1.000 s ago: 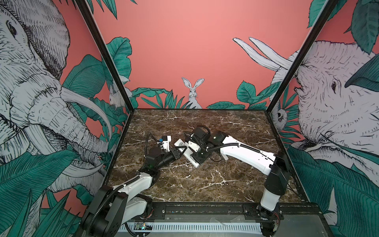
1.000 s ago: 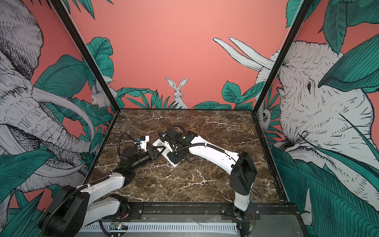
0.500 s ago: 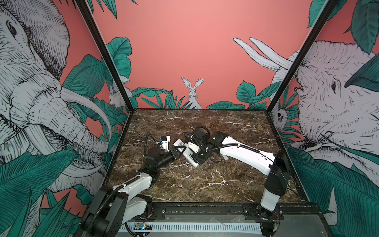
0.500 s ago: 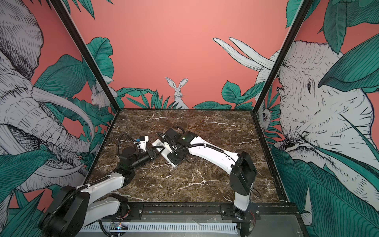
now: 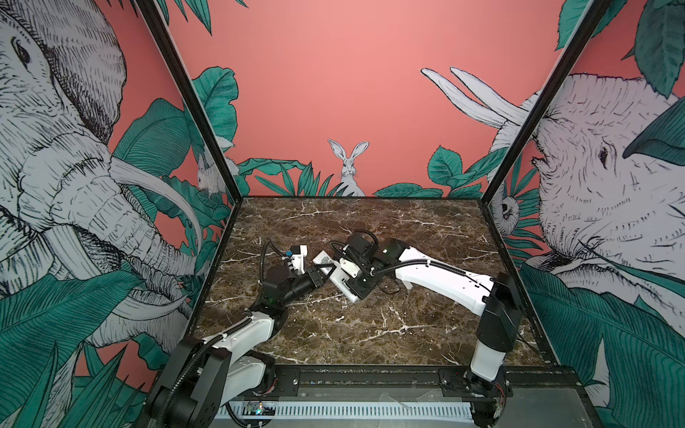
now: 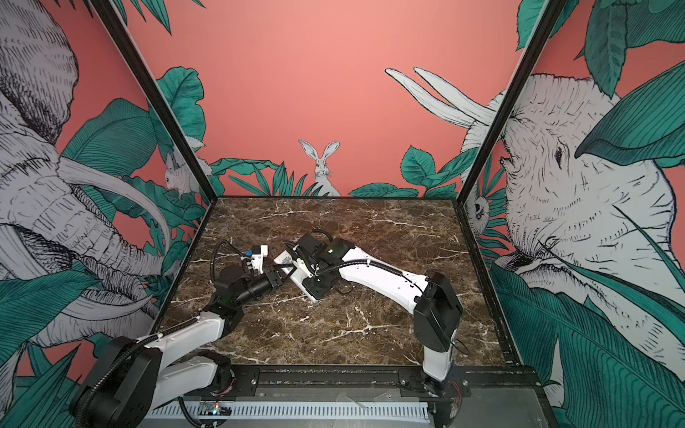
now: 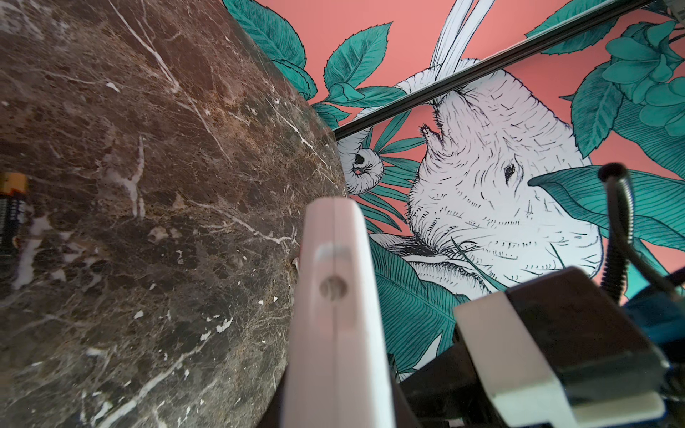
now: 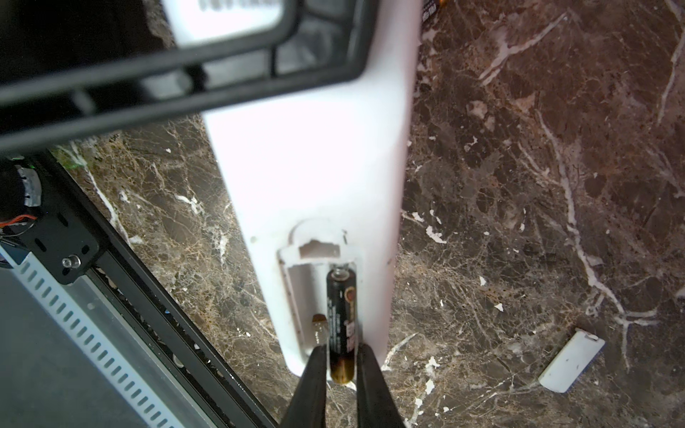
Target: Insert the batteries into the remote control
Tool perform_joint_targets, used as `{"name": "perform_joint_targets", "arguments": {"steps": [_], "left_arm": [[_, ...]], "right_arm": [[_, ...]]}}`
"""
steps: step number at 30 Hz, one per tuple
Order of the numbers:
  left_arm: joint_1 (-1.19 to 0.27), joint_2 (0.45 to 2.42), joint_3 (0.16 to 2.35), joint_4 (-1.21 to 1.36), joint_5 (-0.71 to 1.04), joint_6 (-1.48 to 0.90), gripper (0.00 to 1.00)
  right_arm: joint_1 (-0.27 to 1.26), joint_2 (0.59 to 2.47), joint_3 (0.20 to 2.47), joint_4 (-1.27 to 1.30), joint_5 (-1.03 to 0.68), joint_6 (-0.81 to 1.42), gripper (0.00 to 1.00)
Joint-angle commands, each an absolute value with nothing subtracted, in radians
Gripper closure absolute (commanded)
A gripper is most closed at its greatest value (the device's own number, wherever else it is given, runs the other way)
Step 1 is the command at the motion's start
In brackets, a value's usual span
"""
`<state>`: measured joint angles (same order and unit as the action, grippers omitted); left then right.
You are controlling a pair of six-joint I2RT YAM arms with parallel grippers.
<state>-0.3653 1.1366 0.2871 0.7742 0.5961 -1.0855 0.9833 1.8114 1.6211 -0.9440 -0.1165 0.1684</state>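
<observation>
At the middle of the bench point(image 5: 370, 326), in both top views, the left hand point(image 5: 319, 278) clenches the remote control point(image 5: 323, 258). Left wrist: a spare battery point(image 7: 11, 207) lies on the bench. Right wrist: the right hand point(image 8: 343, 352) grips a battery point(image 8: 341, 311) partly in the remote's open compartment; the cover point(image 8: 571, 359) lies apart.

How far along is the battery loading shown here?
Done: white plastic cover lies off on the brown marble table. In hand: left end effector grips the white remote control; right end effector holds a slim dark battery in its open bay. Left: second orange-tipped battery, cover.
</observation>
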Motion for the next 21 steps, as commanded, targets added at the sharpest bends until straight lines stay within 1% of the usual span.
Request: {"name": "perform_joint_targets", "arguments": {"steps": [1,8,21], "left_arm": [[-0.361,1.111,0.297,0.802,0.629,-1.099,1.00],[-0.360,1.114,0.297,0.800,0.630,-1.099,1.00],[-0.359,1.109,0.307,0.816,0.638,-1.132,1.00]], "right_arm": [[0.989,1.827,1.608,-0.934,-0.102,0.154,0.86],[0.991,1.839,1.614,-0.927,-0.111,0.149,0.92],[0.991,1.866,1.620,-0.883,-0.115,0.162,0.94]]}}
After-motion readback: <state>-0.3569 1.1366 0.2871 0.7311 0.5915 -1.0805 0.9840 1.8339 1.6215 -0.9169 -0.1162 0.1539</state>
